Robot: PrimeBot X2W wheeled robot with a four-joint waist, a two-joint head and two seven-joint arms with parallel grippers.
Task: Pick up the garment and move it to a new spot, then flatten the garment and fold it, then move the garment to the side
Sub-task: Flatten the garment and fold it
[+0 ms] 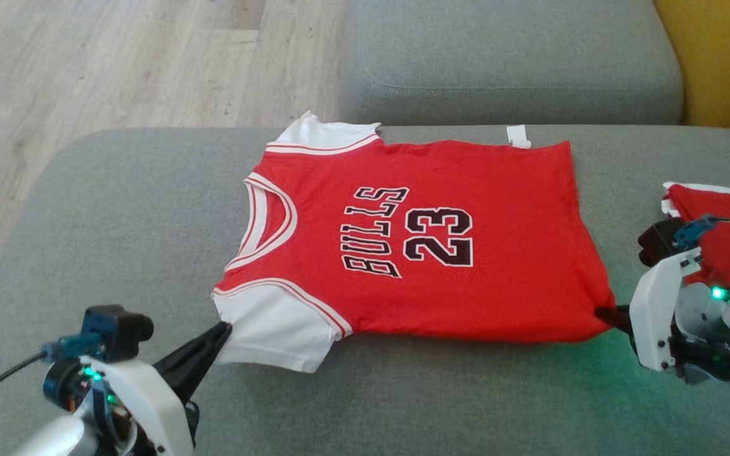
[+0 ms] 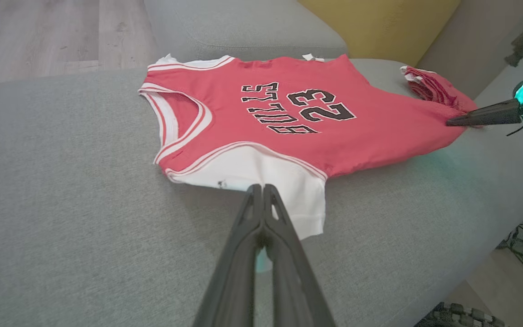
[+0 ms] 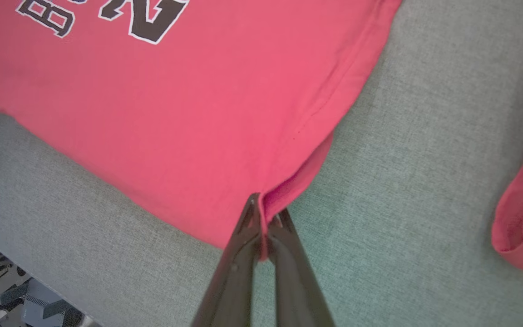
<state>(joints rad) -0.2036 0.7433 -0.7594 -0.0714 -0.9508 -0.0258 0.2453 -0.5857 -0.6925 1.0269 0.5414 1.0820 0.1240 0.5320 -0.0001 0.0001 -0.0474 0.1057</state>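
The garment [image 1: 498,266], a red jersey with white sleeves and the print "BULLS 23", lay flat and front side up on the grey sofa cushion [image 1: 118,221]. Its collar pointed toward the robot's left and its hem toward the robot's right.

The left end effector [image 1: 224,328] was clenched on the edge of the near white sleeve [image 1: 276,329]. In the left wrist view, its 2 dark fingers [image 2: 243,236] met at the sleeve's border, with pale fabric showing between them.

The right end effector [image 1: 602,312] was clenched on the near hem corner of the garment. In the right wrist view, a fold of red fabric was pinched between the 2 closed fingers [image 3: 234,272], and the corner was drawn into a point.

A second red garment [image 1: 726,221] lay bunched on the same cushion, beyond the right end effector and apart from the jersey. A grey back cushion [image 1: 511,57], a yellow cushion [image 1: 720,57] and a wooden floor [image 1: 86,63] lay beyond.
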